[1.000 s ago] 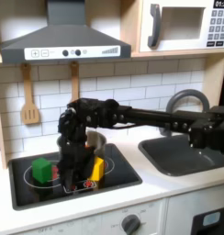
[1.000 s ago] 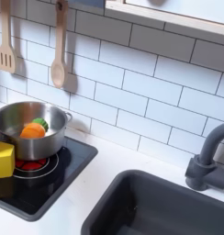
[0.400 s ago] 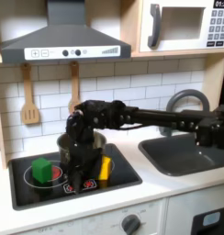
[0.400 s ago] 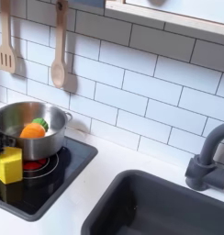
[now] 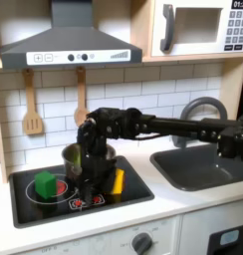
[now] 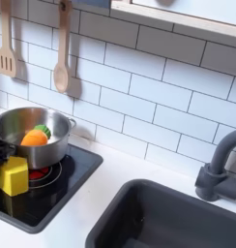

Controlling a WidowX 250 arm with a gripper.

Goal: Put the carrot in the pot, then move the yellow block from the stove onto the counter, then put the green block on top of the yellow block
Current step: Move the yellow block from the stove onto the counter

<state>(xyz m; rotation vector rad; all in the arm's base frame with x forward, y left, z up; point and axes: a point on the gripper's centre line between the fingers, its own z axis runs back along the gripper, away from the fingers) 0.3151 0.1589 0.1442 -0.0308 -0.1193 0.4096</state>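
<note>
Gripper [image 5: 91, 189] hangs low over the stove [image 5: 133, 189], just left of the yellow block [image 5: 116, 181] in the first exterior view; whether its jaws clasp the block I cannot tell. Carrot [image 6: 34, 137] lies inside the pot [image 6: 54, 147], so step one looks done. Moving the yellow block onto the counter [image 6: 130, 176] is in hand; the green block [image 5: 45, 184] waits at the stove's left.

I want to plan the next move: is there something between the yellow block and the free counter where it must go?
Nothing visible blocks it. The yellow block stands on the stove in front of the pot, and the counter, toward the second exterior view's right, lies bare up to the sink.
</note>
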